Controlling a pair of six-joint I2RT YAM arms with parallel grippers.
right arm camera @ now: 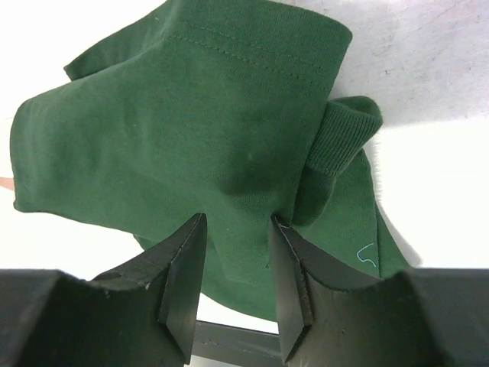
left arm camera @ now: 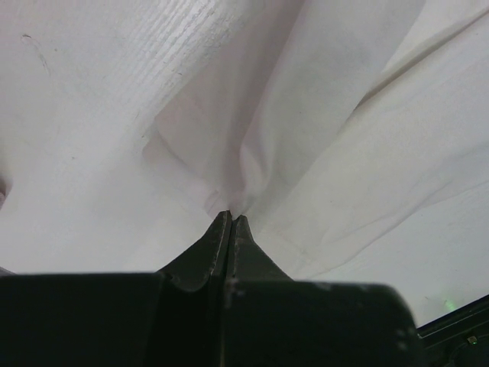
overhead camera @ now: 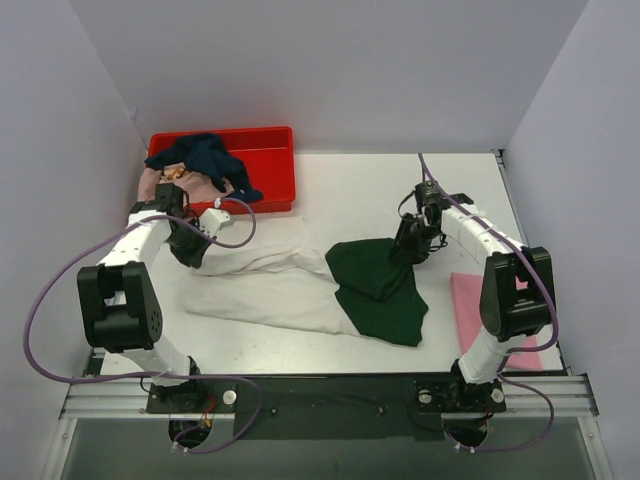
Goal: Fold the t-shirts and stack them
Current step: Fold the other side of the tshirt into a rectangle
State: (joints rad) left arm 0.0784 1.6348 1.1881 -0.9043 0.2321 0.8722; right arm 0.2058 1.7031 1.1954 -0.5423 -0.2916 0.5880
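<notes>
A white t-shirt [overhead camera: 265,290] with a dark green part [overhead camera: 380,285] lies spread across the middle of the table. My left gripper [overhead camera: 197,250] is at the shirt's left edge, shut on a pinch of its white cloth [left arm camera: 344,115]; the jaws [left arm camera: 231,216] meet with the fabric puckering from their tips. My right gripper [overhead camera: 410,246] is at the far right corner of the green part. Its jaws [right arm camera: 237,222] stand apart, tips against the green cloth [right arm camera: 176,115] beside a ribbed cuff [right arm camera: 344,134]. No cloth is clamped between them.
A red crate [overhead camera: 275,150] stands at the back left, holding a navy tee [overhead camera: 205,155] and a dusty pink one [overhead camera: 190,182]. A bright pink tee [overhead camera: 468,308] lies flat at the right, beside the right arm. Grey walls close in the table on three sides.
</notes>
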